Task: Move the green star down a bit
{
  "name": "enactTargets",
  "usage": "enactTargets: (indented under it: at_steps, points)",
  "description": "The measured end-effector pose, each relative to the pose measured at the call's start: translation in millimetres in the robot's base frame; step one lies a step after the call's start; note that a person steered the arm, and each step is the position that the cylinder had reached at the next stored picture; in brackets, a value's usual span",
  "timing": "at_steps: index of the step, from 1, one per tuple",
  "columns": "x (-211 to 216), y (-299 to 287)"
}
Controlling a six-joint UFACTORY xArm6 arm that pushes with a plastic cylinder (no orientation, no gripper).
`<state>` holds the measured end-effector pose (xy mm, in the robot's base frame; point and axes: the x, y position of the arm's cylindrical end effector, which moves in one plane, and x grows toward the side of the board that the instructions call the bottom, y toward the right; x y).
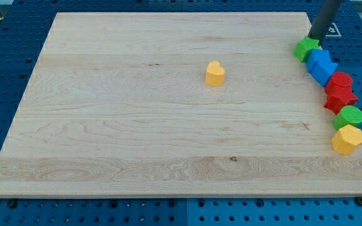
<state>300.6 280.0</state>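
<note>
Our tip [313, 39] touches the green star [305, 48], upper right.
We carry no jaws; blue blocks [322, 66] sit just below it.

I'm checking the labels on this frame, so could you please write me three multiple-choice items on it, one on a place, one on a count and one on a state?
1. Where is the lone yellow block?
A. Near the board's middle
B. Bottom left corner
C. On the blue frame

2. How many green blocks show?
A. One
B. Two
C. Four

3. My tip is
A. far from all blocks
B. at the green star's top edge
C. by the red blocks

Answers:
1 A: it stands alone near the board's centre.
2 B: the star at the view's top right and a round green block lower down.
3 B: the rod ends right above the star.
</note>
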Motion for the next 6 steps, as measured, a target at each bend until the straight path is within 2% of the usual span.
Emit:
enactTargets:
  at_steps: [1, 3, 4, 6]
  points:
    - [0.0, 36.0]
    - [26.9, -4.5]
    - [26.9, -5.2]
    - [28.4, -46.4]
